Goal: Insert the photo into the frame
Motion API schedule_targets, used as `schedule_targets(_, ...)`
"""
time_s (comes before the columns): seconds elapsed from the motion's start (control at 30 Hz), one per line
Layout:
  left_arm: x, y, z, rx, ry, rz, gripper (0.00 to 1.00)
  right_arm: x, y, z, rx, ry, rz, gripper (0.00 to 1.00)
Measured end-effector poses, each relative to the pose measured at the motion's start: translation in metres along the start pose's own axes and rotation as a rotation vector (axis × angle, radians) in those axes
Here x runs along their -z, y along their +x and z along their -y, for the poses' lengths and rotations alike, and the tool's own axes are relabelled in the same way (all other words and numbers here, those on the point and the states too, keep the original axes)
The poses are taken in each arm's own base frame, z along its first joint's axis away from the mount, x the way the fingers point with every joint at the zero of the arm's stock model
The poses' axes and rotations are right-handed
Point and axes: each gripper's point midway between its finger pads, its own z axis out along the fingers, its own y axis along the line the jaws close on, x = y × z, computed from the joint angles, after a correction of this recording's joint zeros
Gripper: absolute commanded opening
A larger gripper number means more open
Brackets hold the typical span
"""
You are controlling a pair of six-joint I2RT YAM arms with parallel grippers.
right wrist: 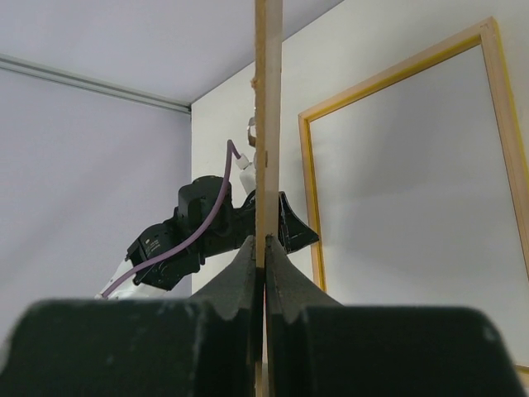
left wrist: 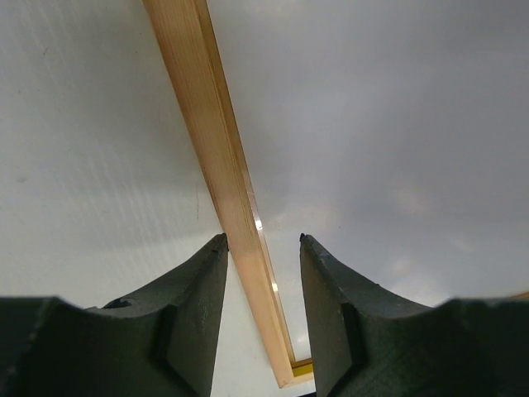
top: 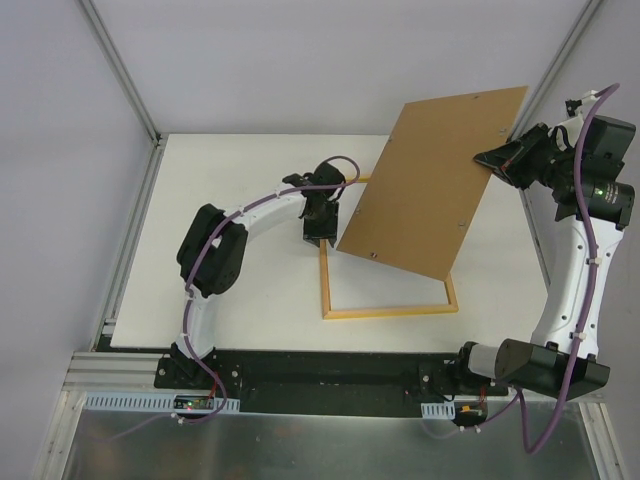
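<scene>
Pale wood, yellow-edged: the thin rectangular frame point(top: 390, 311) lies flat on the white tabletop point(top: 240, 180), with our left tool point(top: 318, 225) astride its left rail, jaws apart. We see no photo. The right tool point(top: 497, 160) pinches the edge of the tilted brown backing board point(top: 430, 180); the board could pivot and strike the frame.

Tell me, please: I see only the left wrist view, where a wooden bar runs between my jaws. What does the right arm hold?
Observer: The right jaws are shut on the edge of a brown backing board, raised and tilted.
Operator: Where is it relative to the frame?
Observer: It hangs over the far part of the frame; the near bar is uncovered.
Operator: Where on the frame are my jaws?
Observer: The left jaws stand over its left side, about midway along.
</scene>
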Motion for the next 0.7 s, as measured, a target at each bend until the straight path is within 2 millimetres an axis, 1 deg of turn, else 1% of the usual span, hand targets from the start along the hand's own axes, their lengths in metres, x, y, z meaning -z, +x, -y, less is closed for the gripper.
schedule_targets(0.1, -0.004, 0.003, 0.000, -0.001, -0.005, 0.001, 0.36, 0.000, 0.000, 0.000, 0.001, -0.003, 0.000, 0.00)
schedule_targets(0.33, -0.015, 0.017, -0.013, -0.001, -0.044, -0.023, 0.36, 0.000, -0.001, -0.001, 0.004, -0.009, 0.003, 0.00)
schedule_targets(0.47, -0.020, 0.022, -0.017, -0.001, -0.058, -0.030, 0.31, -0.001, -0.001, 0.000, 0.004, -0.009, 0.004, 0.00)
schedule_targets(0.57, -0.022, 0.022, -0.017, 0.004, -0.055, -0.026, 0.26, -0.003, -0.001, 0.003, 0.004, -0.010, 0.004, 0.00)
schedule_targets(0.7, -0.022, 0.022, -0.017, 0.002, -0.049, -0.017, 0.24, -0.008, 0.004, 0.009, -0.005, -0.011, -0.010, 0.00)
